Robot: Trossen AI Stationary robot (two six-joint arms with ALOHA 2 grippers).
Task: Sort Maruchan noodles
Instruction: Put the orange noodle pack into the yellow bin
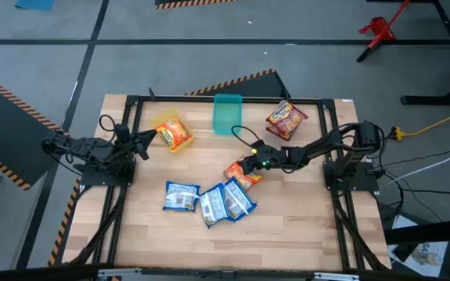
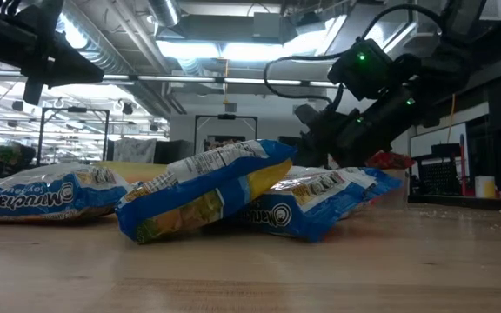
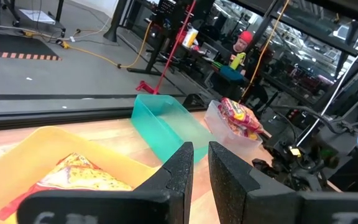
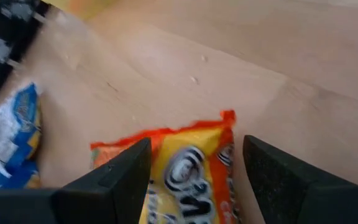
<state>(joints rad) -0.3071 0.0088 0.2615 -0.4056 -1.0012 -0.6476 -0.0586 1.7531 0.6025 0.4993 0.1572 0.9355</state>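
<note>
Pale wood planks make up the surface (image 1: 287, 234), framed by black rails, with grey floor all round. Both dark arms reach in from the sides. At the far edge sit a teal bin (image 1: 226, 113), a yellow bin (image 1: 165, 123) to its left holding an orange packet (image 1: 175, 133), and a clear bin (image 3: 219, 127) to its right holding a red packet (image 1: 285, 119). Three blue-and-white packets (image 1: 209, 200) lie clustered near the middle. The right gripper (image 4: 194, 171) hovers over an orange-yellow packet (image 1: 241, 173), fingers spread apart around it. The left gripper (image 3: 196, 165) waits by the yellow bin, fingers nearly together, holding nothing.
</note>
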